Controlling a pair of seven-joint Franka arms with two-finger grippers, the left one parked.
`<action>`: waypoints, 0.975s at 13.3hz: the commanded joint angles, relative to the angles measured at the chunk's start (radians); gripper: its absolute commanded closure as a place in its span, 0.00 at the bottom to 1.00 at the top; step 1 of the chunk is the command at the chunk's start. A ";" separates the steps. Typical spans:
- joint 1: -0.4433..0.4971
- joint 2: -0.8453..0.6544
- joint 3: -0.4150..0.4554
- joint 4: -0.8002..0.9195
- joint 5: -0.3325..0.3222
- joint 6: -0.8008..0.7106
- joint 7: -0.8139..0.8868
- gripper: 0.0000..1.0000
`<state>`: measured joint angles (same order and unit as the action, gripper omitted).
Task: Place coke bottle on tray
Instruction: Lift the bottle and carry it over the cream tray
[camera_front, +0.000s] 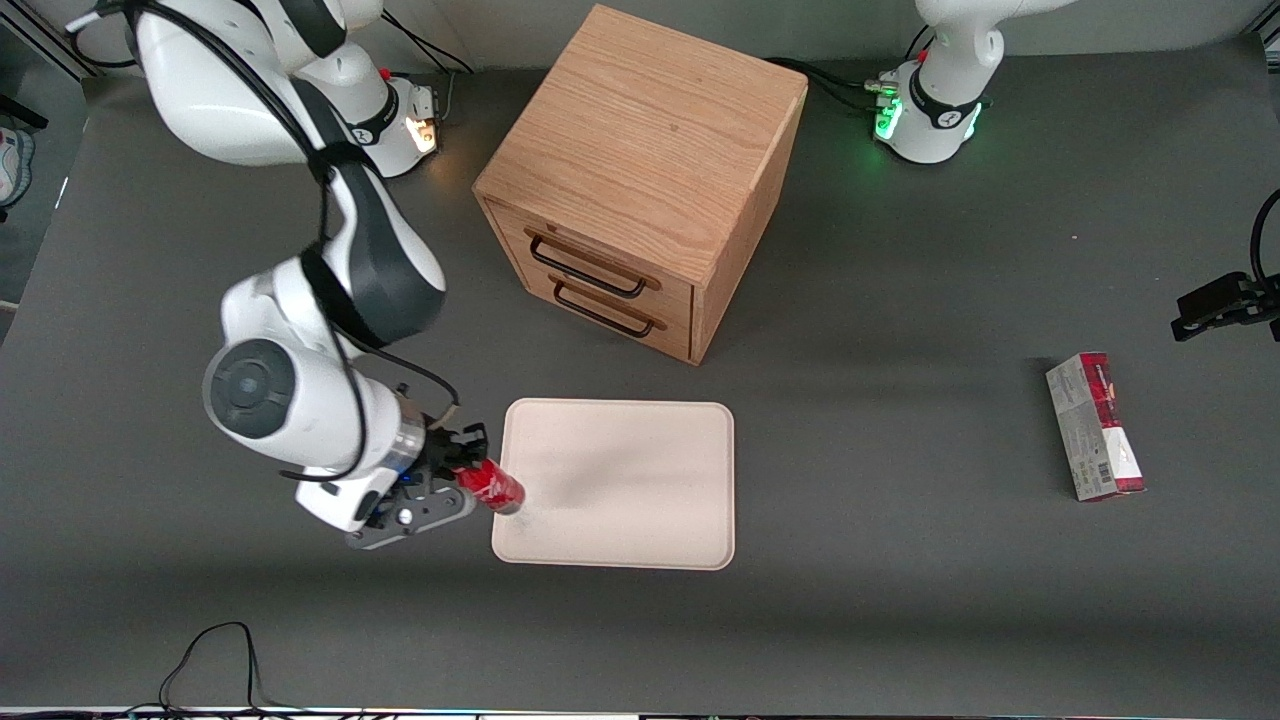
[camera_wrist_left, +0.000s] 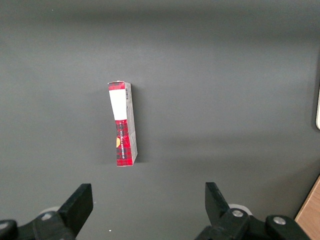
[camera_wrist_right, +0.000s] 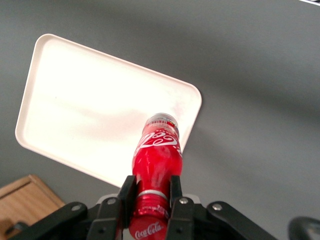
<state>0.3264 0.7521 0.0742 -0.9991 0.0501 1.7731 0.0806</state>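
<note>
My right gripper (camera_front: 462, 478) is shut on the coke bottle (camera_front: 492, 486), a slim red bottle with white script. It holds the bottle by the neck just under the cap, tilted, with the base hanging over the tray's edge at the working arm's end. In the right wrist view the coke bottle (camera_wrist_right: 156, 155) sits between the two black fingers (camera_wrist_right: 126, 194), base pointing at the tray (camera_wrist_right: 90, 115). The cream-white tray (camera_front: 640, 480) lies flat on the table, nearer to the front camera than the cabinet. The base does not touch the tray.
An oak two-drawer cabinet (camera_front: 640, 180) stands farther from the front camera than the tray. A red-and-grey carton (camera_front: 1095, 427) lies toward the parked arm's end of the table, also the carton (camera_wrist_left: 123, 123) in the left wrist view. A black cable (camera_front: 215, 655) loops near the table's front edge.
</note>
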 joint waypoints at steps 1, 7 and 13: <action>0.011 0.084 0.002 0.060 -0.019 0.063 0.033 0.92; 0.011 0.179 0.001 0.047 -0.018 0.193 0.068 0.00; 0.007 0.025 -0.008 0.018 -0.018 0.159 0.110 0.00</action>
<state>0.3327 0.8799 0.0724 -0.9489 0.0479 1.9794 0.1526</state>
